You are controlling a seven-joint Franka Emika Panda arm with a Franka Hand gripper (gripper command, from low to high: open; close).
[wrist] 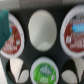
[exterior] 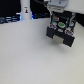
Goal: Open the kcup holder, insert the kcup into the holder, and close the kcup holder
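Observation:
The kcup holder (exterior: pixel 61 31) is a black box at the exterior view's right, with pods showing inside. My gripper (exterior: pixel 59 18) hangs straight over it. In the wrist view the kcup (wrist: pixel 45 71), with its green top, sits in a round slot of the holder tray (wrist: pixel 56 50). It does not lie between my fingers (wrist: pixel 8 70). A red-brown pod (wrist: pixel 13 39) and a blue-and-red pod (wrist: pixel 75 33) fill other slots. One slot (wrist: pixel 42 29) between them is empty.
A white upright post (exterior: pixel 25 10) stands at the back in the exterior view's left, with dark clutter (exterior: pixel 10 19) along the back edge. A teal blurred shape (wrist: pixel 4 22) sits at the edge of the wrist view.

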